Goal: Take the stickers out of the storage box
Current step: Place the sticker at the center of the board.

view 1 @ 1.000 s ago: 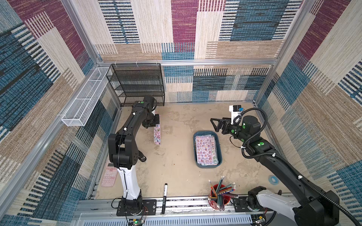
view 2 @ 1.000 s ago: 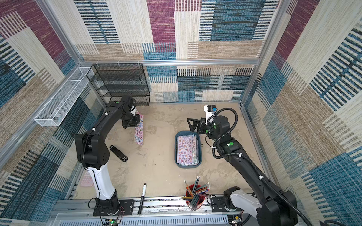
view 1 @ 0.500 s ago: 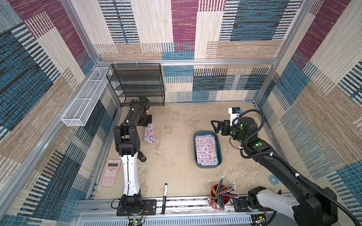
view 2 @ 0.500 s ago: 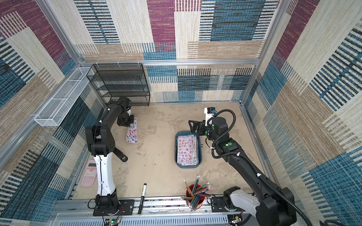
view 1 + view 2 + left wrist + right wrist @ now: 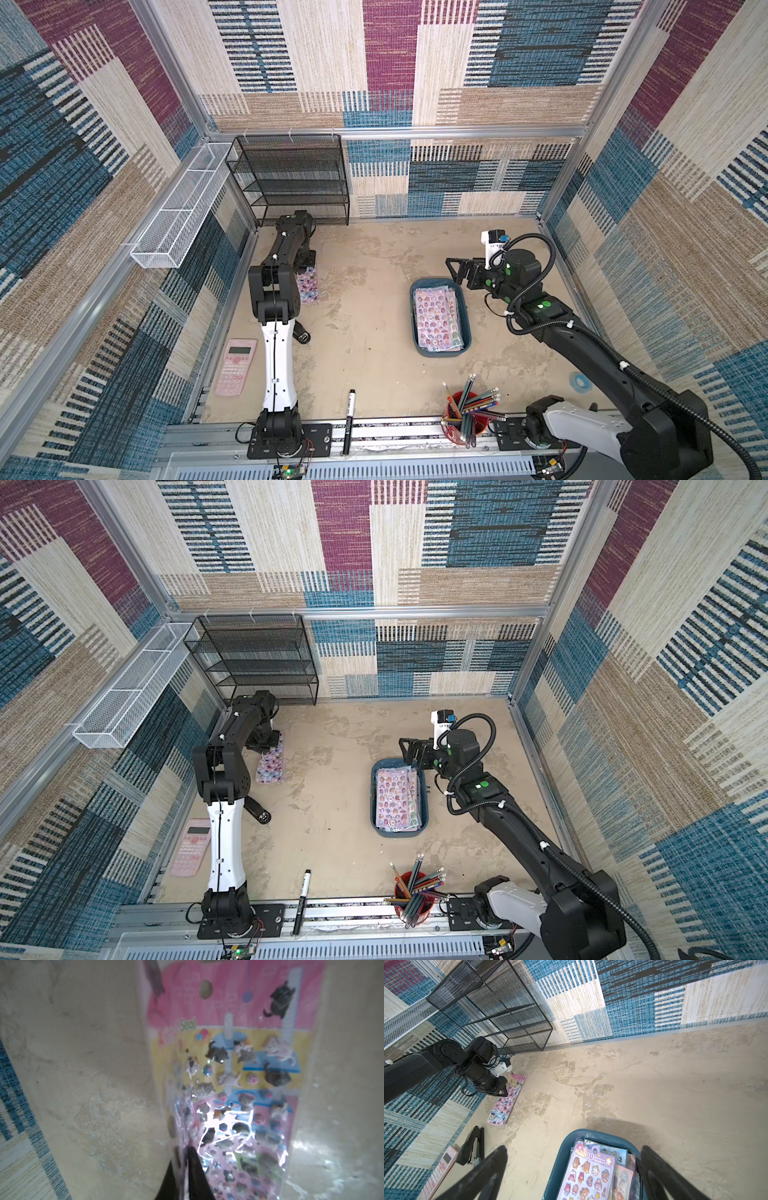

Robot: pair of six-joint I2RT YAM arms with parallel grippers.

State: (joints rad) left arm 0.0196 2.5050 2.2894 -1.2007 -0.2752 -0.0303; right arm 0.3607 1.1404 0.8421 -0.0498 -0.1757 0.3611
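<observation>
Woven patchwork walls (image 5: 374, 62) in blue, plum and cream enclose a scuffed beige tabletop (image 5: 374, 332). The right arm (image 5: 582, 345) reaches from the near edge, elbow bent. Its right gripper (image 5: 574, 1147) hovers above the far end of the storage box (image 5: 440, 354), claw spread wide and holding nothing. The left arm (image 5: 274, 353) rises straight from its base, then folds down toward the far left corner. There the left gripper (image 5: 182, 1159) meets the long left edge of a loose pink cat sticker sheet (image 5: 272, 762) lying on the table, well apart from the box. Its fingers (image 5: 195, 1172) stand close together at the sheet's edge; whether they pinch it cannot be told.

A black mesh shelf rack (image 5: 291, 178) stands against the back wall. A white wire basket (image 5: 178, 208) hangs on the left wall. The teal storage box sits right of centre, filled with the stickers (image 5: 438, 318), a lilac sheet on top.

A pink calculator (image 5: 235, 365) lies near the left wall. A red cup of pencils (image 5: 467, 415) stands at the near edge. A black stapler (image 5: 473, 1147), partly hidden by the left arm in both top views, lies between the calculator and the loose sheet. A black marker (image 5: 350, 409) rests across the front rail, and a blue tape roll (image 5: 580, 381) lies near the right wall.
</observation>
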